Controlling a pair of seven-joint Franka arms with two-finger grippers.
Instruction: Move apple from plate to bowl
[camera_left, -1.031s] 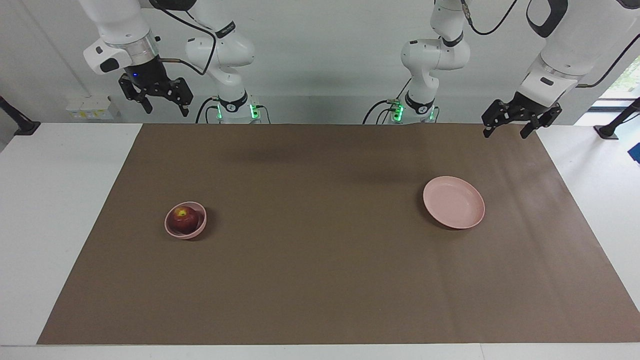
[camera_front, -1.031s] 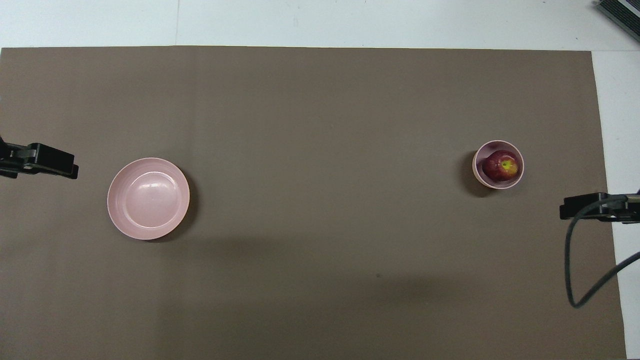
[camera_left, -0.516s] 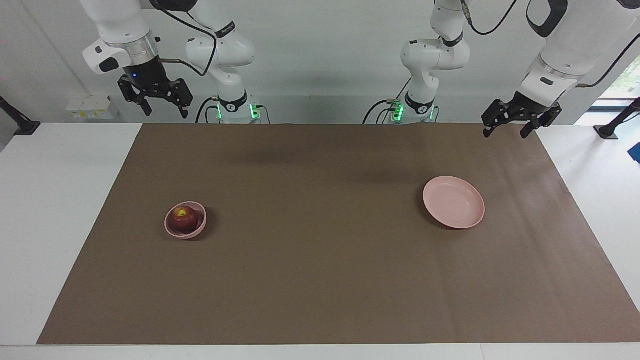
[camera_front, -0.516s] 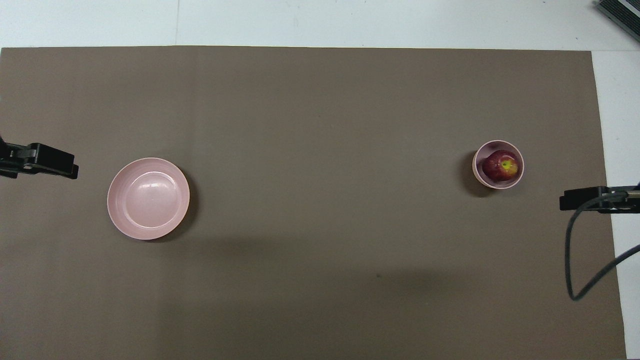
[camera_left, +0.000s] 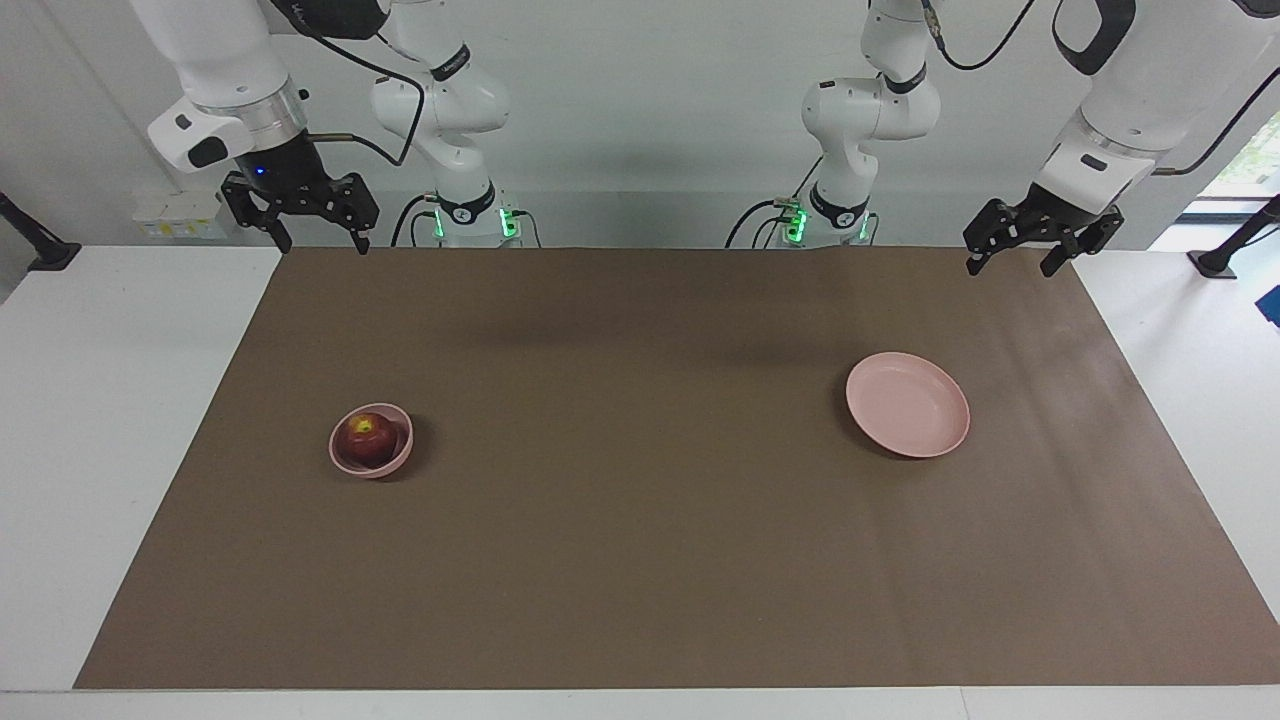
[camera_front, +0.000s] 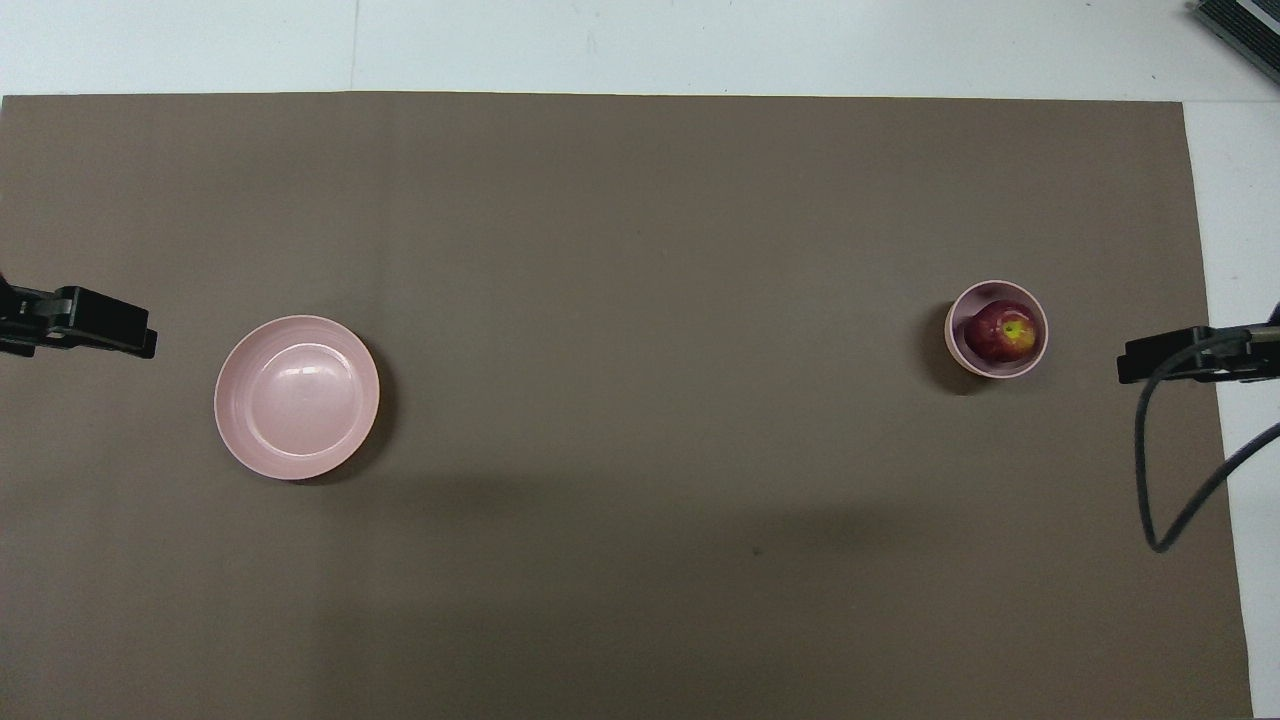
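The dark red apple (camera_left: 366, 436) lies in the small pink bowl (camera_left: 397, 459) toward the right arm's end of the table; it also shows in the overhead view (camera_front: 1001, 331) inside the bowl (camera_front: 958, 350). The wide pink plate (camera_left: 908, 405) is empty toward the left arm's end, and shows in the overhead view (camera_front: 297, 397). My right gripper (camera_left: 320, 242) is open and empty, raised over the mat's short edge at the right arm's end. My left gripper (camera_left: 1010, 268) is open and empty, raised over the mat's short edge near the plate, and waits.
A brown mat (camera_left: 640, 560) covers most of the white table (camera_left: 110, 400). The right arm's cable (camera_front: 1150, 480) hangs beside the mat's edge in the overhead view. Both arm bases stand at the table's edge nearest the robots.
My right gripper has moved a little away from the arm bases. The left gripper, apple, bowl and plate have not moved.
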